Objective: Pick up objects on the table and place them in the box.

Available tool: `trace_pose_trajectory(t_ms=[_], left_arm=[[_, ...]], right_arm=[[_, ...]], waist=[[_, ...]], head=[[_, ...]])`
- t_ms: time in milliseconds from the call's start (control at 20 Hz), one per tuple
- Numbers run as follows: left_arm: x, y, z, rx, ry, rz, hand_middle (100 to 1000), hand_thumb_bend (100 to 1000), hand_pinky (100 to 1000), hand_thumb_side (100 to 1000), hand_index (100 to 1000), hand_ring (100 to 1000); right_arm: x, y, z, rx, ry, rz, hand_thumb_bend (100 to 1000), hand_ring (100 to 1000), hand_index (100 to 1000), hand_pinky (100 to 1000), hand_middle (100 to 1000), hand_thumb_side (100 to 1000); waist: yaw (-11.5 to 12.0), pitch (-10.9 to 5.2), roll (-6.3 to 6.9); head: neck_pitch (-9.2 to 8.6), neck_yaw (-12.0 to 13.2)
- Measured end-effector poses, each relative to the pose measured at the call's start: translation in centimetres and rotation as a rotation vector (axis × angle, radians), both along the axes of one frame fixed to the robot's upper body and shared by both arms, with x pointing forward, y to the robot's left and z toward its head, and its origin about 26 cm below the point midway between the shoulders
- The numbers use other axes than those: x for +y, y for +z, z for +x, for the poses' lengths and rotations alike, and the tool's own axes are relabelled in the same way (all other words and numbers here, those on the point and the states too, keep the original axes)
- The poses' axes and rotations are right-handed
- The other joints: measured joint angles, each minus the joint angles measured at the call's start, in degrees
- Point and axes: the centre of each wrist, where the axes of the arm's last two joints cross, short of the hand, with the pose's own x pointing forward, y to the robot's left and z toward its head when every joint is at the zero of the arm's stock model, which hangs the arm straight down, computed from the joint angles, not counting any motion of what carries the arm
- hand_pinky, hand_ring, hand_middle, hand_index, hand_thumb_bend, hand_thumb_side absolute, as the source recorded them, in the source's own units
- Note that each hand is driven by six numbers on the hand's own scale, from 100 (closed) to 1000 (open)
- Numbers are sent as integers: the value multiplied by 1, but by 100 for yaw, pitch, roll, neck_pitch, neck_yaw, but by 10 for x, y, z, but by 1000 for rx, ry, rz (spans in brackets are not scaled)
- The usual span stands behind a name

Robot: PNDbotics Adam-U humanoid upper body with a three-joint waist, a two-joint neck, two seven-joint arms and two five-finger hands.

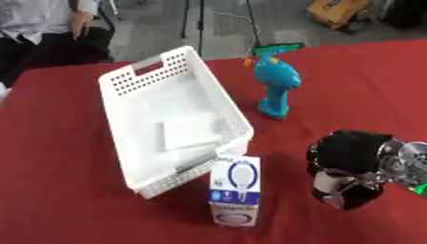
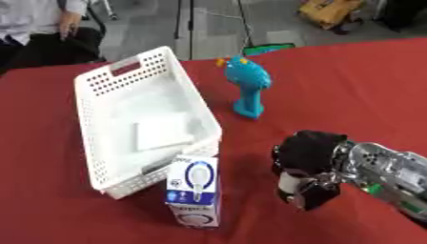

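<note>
Bench (image 1: pixel 66 190), covered in red cloth; it carried three items and one working hand.

White perforated plastic basket (image 1: pixel 133 78), serving as the box, lay left of centre with a cut-out handle at its far end; a flat white rectangular piece (image 1: pixel 188 133) rested on its floor, its nature not determinable.

Blue and white cardboard light-bulb carton (image 1: pixel 235 190) stood upright just outside the basket's near corner, close beside the wall, contact not determinable; judged light, thin-walled and easily crushed, its contents fragile; best taken across the two broad faces about mid-height and lifted straight up, since a tall narrow carton would tip readily.

Turquoise plastic toy drill (image 1: pixel 278 83), with a small orange detail near its top, stood on its base to the right of the basket's far half, well apart from the carton; judged rigid, light and rather smooth; the narrow grip below the bulky head offered the natural hold.

Right hand (image 2: pixel 309 178), black with silver parts, was low over the cloth to the right of the carton, clear of it; its fingers were curled inward and enclosed nothing visible; it would need to spread them before taking either item.

Left hand appeared in neither view.

Neither the carton nor the drill was yet in the basket.
</note>
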Motion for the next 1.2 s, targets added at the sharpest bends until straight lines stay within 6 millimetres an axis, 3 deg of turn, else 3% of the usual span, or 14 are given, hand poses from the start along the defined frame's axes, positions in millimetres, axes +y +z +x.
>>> trace_pose_trajectory(t_ms=[700,1200], left_arm=[[0,0,0,-2,-3,3,716,100,681,992,779,734],[0,0,0,-3,-3,11,716,100,681,990,779,735]], right_arm=[[4,15,6,-67,41,9,100,348,484,100,394,467],[7,38,13,-144,99,-18,100,352,463,100,377,465]], waist=[[-6,0,-7],[96,-1,-143]], head=[[-51,-1],[-105,-25]])
